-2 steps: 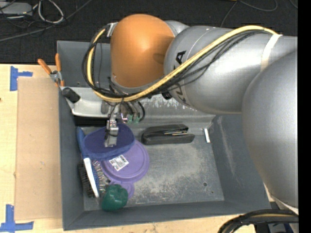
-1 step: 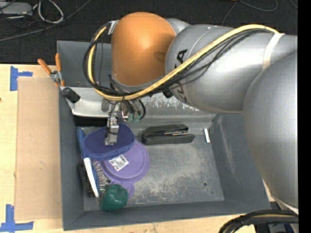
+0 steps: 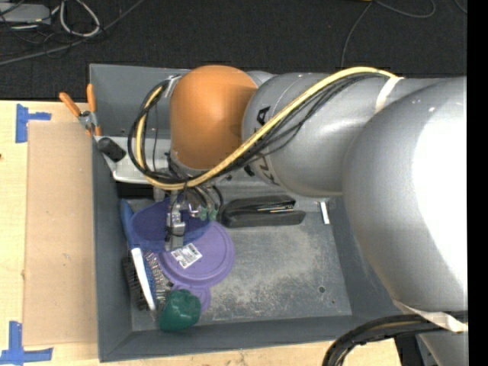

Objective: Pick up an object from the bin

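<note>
Two purple round lids overlap near the bin's left edge as the camera sees it. The one with a white label lies flat on the floor, and the plainer one sits closer to that left edge. The claw hangs right where they overlap, low over them, so I take one of these lids as the likely thing to pick. I cannot tell how far open the claw is, nor whether it touches either lid, and I see nothing in its hold.

By my reading the pick is not yet done: both lids look to be lying down in the bin, nothing is raised, and the closing and the lift are both left to do.

Just beside the lids, toward the near-left corner, lie a blue-and-white brush with black bristles and a dark green lump. A flat black case lies toward the middle, near the labelled lid. The floor toward the near-right corner is bare and dusty.
</note>
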Robot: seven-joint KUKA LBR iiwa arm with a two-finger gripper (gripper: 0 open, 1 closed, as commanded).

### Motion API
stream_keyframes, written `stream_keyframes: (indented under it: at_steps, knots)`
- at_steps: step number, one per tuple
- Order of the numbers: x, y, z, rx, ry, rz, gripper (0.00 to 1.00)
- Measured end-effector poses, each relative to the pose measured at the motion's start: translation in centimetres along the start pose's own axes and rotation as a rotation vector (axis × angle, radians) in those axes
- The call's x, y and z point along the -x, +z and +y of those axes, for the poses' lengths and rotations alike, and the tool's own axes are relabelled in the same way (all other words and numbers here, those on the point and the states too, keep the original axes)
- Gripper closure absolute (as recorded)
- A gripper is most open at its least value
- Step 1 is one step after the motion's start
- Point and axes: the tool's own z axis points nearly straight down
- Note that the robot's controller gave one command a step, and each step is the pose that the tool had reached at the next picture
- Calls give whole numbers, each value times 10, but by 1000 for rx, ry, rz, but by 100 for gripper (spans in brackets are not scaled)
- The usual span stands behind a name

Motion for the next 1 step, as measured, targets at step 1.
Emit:
stream_keyframes:
  at_steps: [1]
  knots:
    - [-2, 37, -2, 1, 22, -1, 0]
